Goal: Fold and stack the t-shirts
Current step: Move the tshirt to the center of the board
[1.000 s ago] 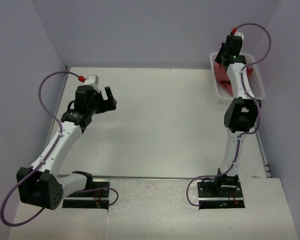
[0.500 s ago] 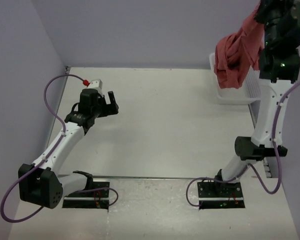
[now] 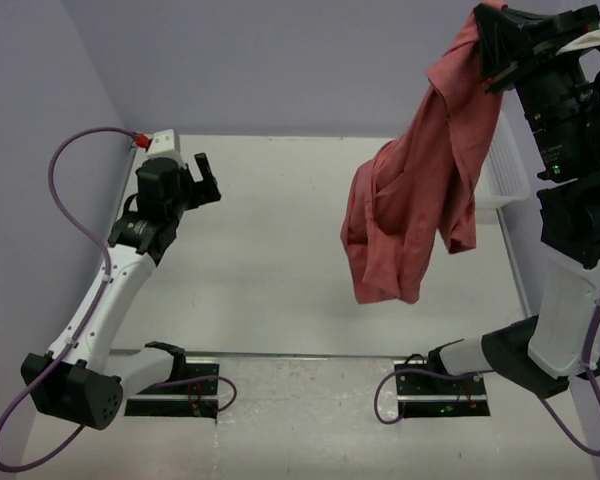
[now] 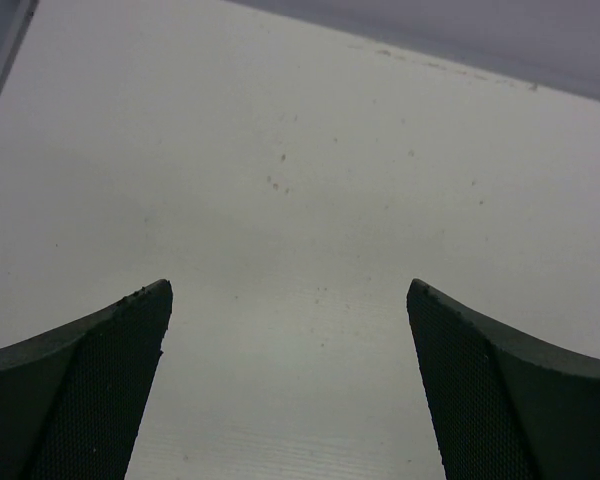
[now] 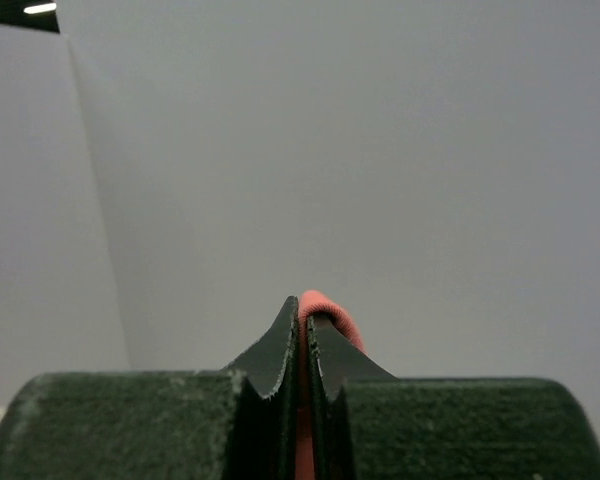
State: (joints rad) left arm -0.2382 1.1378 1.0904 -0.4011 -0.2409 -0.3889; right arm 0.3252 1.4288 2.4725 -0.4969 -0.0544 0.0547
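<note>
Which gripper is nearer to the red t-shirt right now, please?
The right. The right gripper is shut on the t-shirt, which hangs from it; the left gripper is open across the table.

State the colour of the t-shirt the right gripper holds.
Plain brick-red t-shirt, no print; best in the top external view.

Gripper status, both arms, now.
Left gripper: open, holding nothing.
Right gripper: shut on the brick-red t-shirt, which hangs from it.

White table [image 3: 280, 260], white mesh basket [image 3: 505, 170] apparently at its far-right corner
</note>
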